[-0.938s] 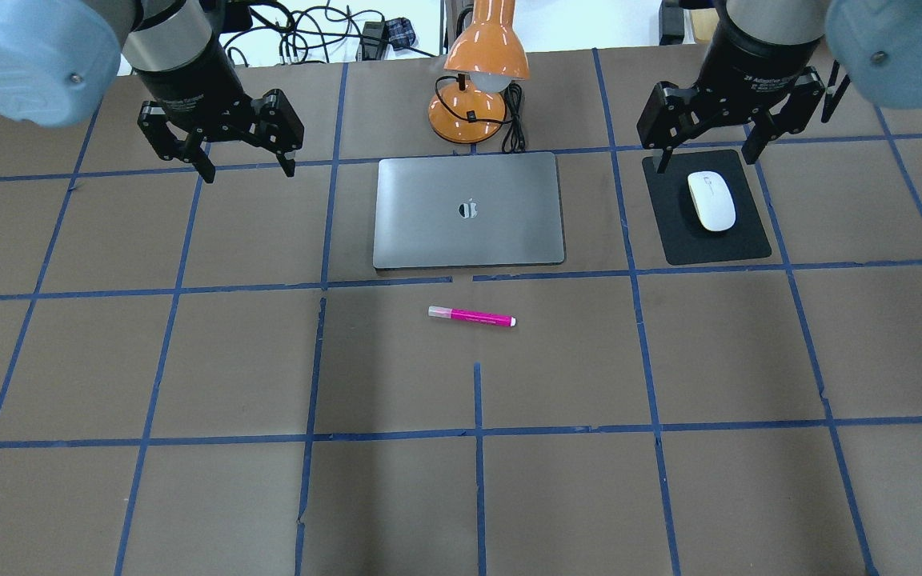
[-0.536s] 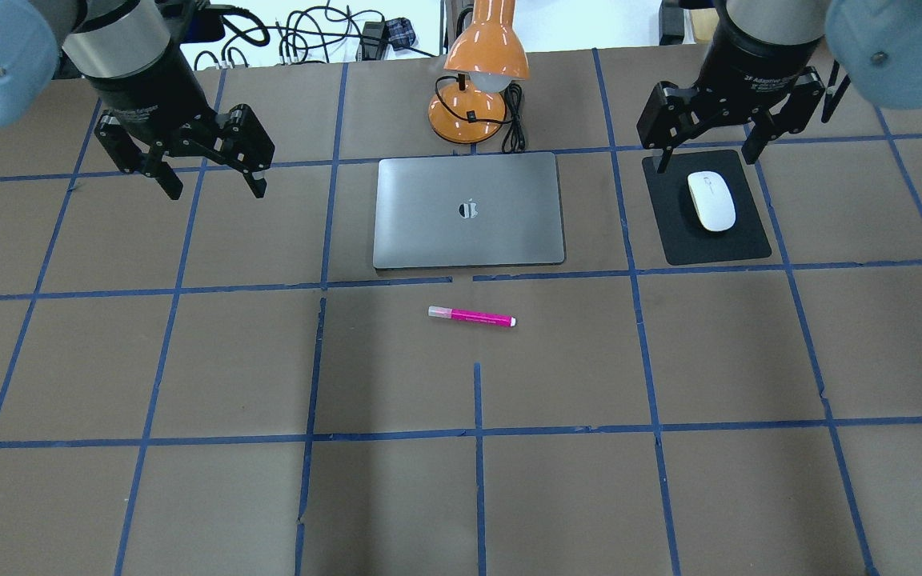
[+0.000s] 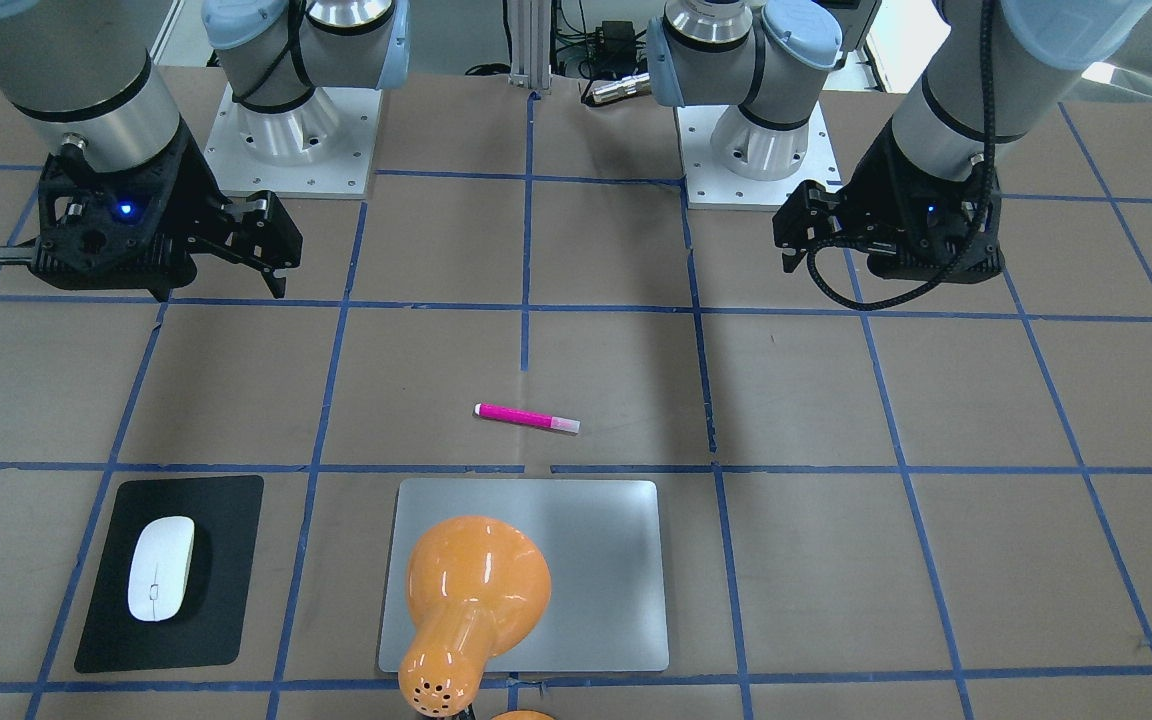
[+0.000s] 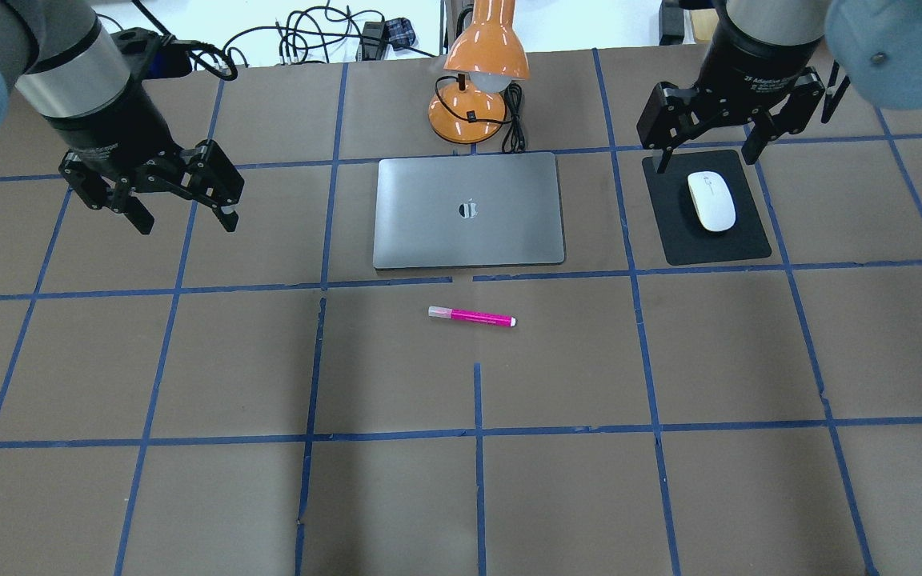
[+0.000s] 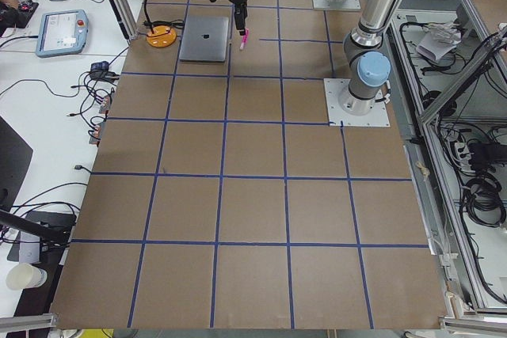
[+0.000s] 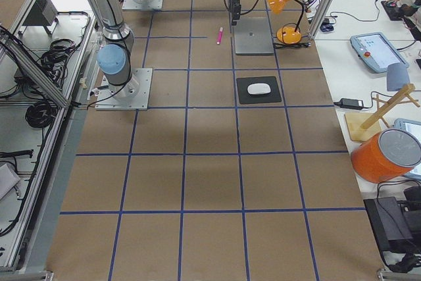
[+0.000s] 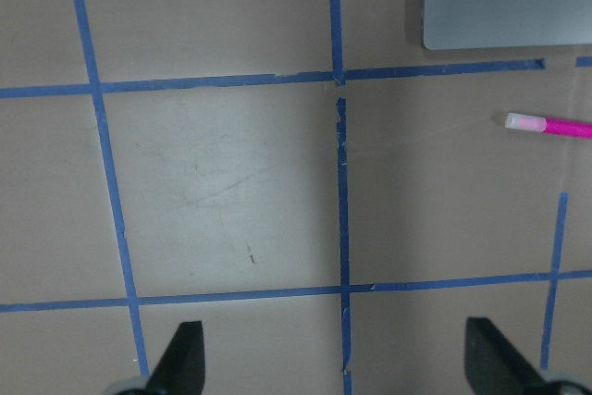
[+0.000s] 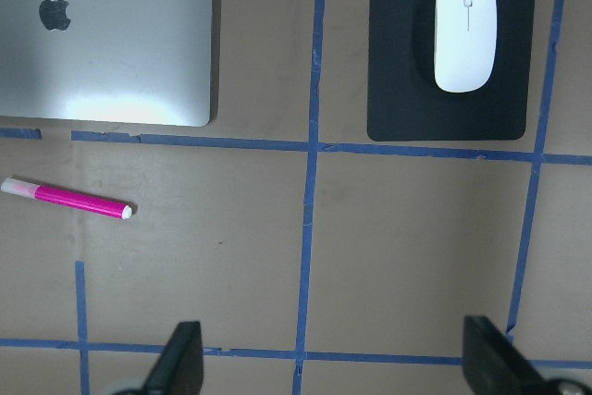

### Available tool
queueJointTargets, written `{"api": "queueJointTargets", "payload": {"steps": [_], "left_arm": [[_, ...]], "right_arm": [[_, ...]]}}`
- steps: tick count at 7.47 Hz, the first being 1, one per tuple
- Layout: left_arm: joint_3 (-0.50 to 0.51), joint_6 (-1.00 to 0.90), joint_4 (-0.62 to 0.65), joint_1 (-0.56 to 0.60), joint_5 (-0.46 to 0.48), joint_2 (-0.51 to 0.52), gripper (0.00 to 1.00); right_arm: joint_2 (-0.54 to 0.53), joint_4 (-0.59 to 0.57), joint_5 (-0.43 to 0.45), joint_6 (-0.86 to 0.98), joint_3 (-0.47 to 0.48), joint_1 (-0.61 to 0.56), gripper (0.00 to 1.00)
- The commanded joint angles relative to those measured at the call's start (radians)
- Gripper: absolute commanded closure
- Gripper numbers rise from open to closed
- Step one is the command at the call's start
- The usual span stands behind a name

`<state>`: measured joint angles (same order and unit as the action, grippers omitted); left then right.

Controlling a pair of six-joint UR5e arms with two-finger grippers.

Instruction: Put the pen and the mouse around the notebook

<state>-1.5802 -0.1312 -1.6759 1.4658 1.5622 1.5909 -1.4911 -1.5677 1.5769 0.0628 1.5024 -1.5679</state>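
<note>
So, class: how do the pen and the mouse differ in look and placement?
The pen is a slim pink stick; the mouse is a white oval. The pen lies on the table, robot-side of the notebook; the mouse rests on a black mat beside it. Both lie flat, ungripped.

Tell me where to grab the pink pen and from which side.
Grip the pen at mid-barrel, coming straight down from above. It lies flat on the table, apart from the notebook, so nothing blocks a top approach. Close across its slim width, not along its length.
</note>
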Motion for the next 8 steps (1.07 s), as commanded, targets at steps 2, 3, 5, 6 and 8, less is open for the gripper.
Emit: {"api": "queueJointTargets", "payload": {"steps": [2,3,5,6,8], "left_arm": [[-0.015,0.031,-0.001,-0.001,0.018,-0.02,0.0],[-0.015,0.034,0.001,0.002,0.057,-0.028,0.0],[-0.035,0.038,0.004,0.005,0.048,-0.037,0.0],[-0.046,0.039,0.004,0.008,0.047,-0.038,0.0],[-0.053,0.035,0.007,0.022,0.01,-0.045,0.0]], "right_arm": [[0.0,0.0,0.0,0.0,0.001,0.0,0.0],[0.0,0.0,0.0,0.0,0.001,0.0,0.0],[0.0,0.002,0.0,0.0,0.001,0.0,0.0],[0.0,0.0,0.0,0.0,0.001,0.0,0.0],[0.0,0.0,0.0,0.0,0.001,0.0,0.0]]}}
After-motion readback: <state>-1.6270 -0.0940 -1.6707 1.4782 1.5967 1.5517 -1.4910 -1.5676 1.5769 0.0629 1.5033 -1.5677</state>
